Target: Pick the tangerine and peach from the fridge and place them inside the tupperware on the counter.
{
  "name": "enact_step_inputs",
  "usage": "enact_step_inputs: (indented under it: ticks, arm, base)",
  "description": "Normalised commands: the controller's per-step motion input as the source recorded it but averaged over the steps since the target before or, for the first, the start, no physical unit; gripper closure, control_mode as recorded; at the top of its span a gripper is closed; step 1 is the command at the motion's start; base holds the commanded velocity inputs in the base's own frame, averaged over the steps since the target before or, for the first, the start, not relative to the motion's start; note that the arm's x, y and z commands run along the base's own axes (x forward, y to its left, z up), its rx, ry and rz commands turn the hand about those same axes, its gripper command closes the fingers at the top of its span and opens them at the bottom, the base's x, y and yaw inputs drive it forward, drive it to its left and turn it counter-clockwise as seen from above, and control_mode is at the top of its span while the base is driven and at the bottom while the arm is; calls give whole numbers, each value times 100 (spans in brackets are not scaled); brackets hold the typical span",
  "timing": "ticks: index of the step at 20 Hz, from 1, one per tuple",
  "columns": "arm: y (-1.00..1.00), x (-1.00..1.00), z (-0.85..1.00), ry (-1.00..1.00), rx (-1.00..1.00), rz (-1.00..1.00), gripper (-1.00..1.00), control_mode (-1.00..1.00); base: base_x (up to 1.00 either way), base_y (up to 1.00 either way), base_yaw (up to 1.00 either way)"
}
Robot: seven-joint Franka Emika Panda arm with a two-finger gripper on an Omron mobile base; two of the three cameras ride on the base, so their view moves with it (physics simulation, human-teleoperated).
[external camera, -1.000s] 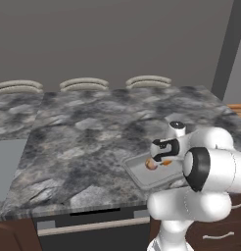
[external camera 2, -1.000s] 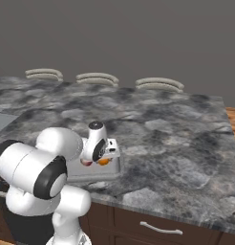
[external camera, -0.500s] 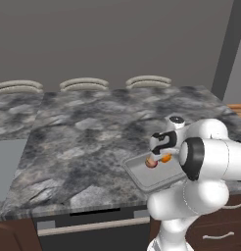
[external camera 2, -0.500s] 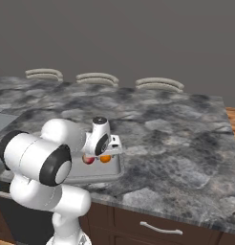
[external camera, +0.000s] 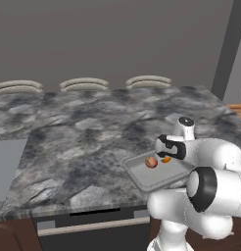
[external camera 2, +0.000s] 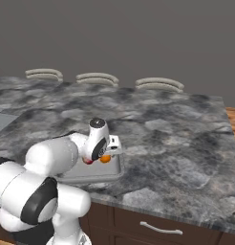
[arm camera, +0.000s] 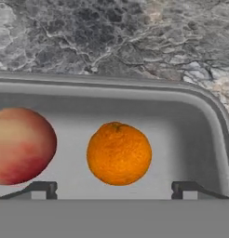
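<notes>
Two fruits, tangerine [arm camera: 118, 153] beside peach [arm camera: 21, 146], in unmarked tupperware [arm camera: 135, 100], gripper [arm camera: 114, 188] fingers apart above.

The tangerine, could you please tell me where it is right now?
The tangerine lies inside the tupperware on the counter, beside the peach; in the hand view it sits between the open pincer tips, near the container's corner.
</notes>
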Motion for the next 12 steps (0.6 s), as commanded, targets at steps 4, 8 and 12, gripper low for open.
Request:
enact_step_inputs:
  ticks: [4, 8, 12]
  arm:
    - [8, -39, 60, -24, -3, 0, -100, -100]
    - [16, -30, 60, -2, -6, 0, -100, -100]
    - [13, -27, 57, 0, -1, 0, -100, -100]
  base:
    - [0, 0, 0]
    - [0, 0, 0]
    - [0, 0, 0]
